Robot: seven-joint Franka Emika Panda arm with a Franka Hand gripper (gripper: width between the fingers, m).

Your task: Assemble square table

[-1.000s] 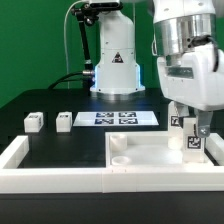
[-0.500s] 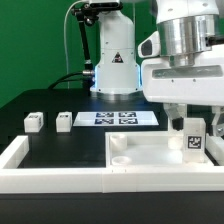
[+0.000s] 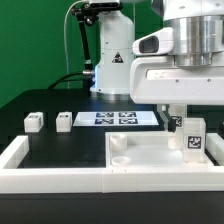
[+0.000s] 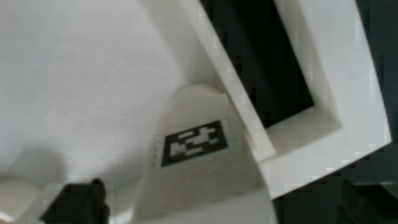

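The square table's white slab (image 3: 150, 152) lies flat at the exterior view's right, with round recesses at its corners. One white tagged leg (image 3: 194, 140) stands upright at the slab's near right corner. My gripper (image 3: 190, 110) hangs open just above it, touching nothing. The wrist view looks down on this leg (image 4: 196, 143) and the slab (image 4: 89, 90), with a dark fingertip (image 4: 75, 203) on each side of the leg. A second leg (image 3: 176, 122) stands at the slab's far right corner. Two more legs (image 3: 34, 121) (image 3: 65, 121) sit on the black surface at the left.
The marker board (image 3: 120, 118) lies flat behind the slab, in front of the arm's white base (image 3: 116, 70). A long white rail (image 3: 50, 178) borders the black surface along the front and left; it also runs beside the slab in the wrist view (image 4: 285, 120).
My gripper has turned above the upright leg, which stays standing on the slab. The other parts have not moved.
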